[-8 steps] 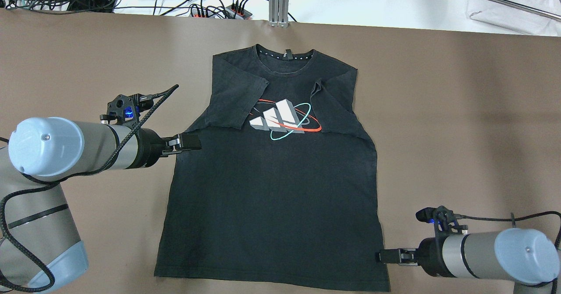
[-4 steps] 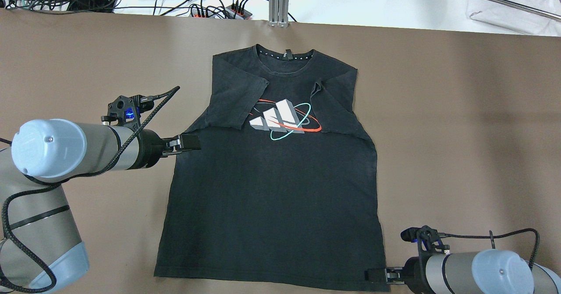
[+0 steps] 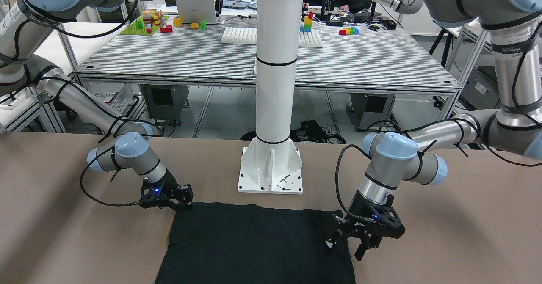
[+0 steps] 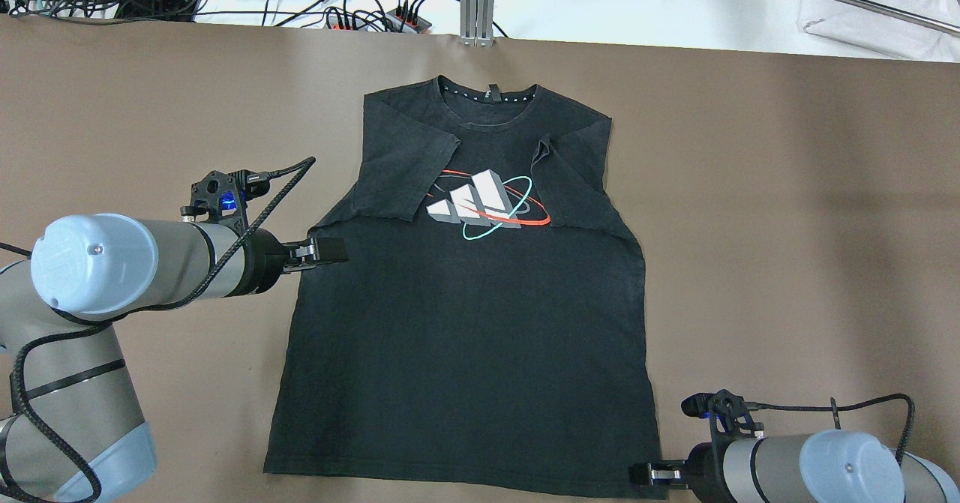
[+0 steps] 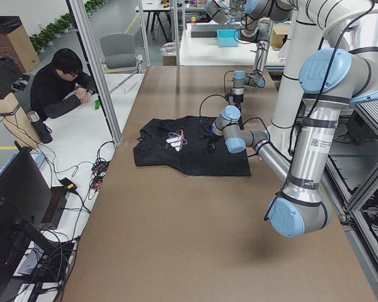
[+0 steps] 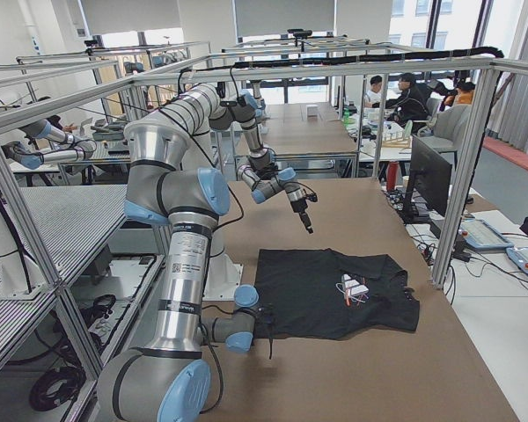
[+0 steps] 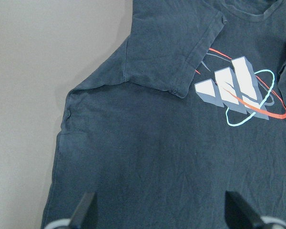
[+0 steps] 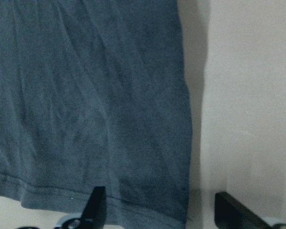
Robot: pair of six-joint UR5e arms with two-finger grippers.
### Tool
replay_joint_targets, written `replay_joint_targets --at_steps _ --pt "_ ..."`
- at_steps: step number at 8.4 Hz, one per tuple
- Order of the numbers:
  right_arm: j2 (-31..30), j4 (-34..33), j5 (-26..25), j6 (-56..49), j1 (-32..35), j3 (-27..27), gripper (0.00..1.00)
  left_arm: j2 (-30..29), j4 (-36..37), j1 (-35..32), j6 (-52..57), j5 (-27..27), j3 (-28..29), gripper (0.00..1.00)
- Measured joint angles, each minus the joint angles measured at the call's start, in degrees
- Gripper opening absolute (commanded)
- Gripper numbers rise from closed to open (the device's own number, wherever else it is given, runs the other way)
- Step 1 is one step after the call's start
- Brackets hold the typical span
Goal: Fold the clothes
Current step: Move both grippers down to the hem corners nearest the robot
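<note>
The black T-shirt (image 4: 465, 300) lies flat, front up, in the centre of the overhead view on the brown worktop (image 4: 787, 226), with its collar toward the top of the frame. Both sleeves (image 4: 397, 166) are already turned in over the chest, beside the printed logo (image 4: 487, 203). The left gripper (image 4: 330, 250) sits at the shirt's left side edge, just below the folded sleeve; its fingers (image 7: 83, 212) are spread with nothing between them. The right gripper (image 4: 643, 475) is at the lower right hem corner (image 8: 176, 212), its fingers likewise apart, straddling that corner. Judged step: positioning for the body fold. The next move calls for lowering each gripper and closing on both fabric layers at the edge, without dragging the cloth
</note>
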Motion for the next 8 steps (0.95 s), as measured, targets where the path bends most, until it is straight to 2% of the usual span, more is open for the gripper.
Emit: replay_joint_targets --at_steps 5,8 --pt "0.29 1.34 0.65 -0.08 0.36 2.03 0.00 1.45 -0.21 0.29 0.00 0.15 -1.74 0.94" --pt "0.12 4.94 3.53 -0.08 2.74 3.11 0.00 8.26 -4.36 5.94 -0.05 2.39 -6.92 0.94"
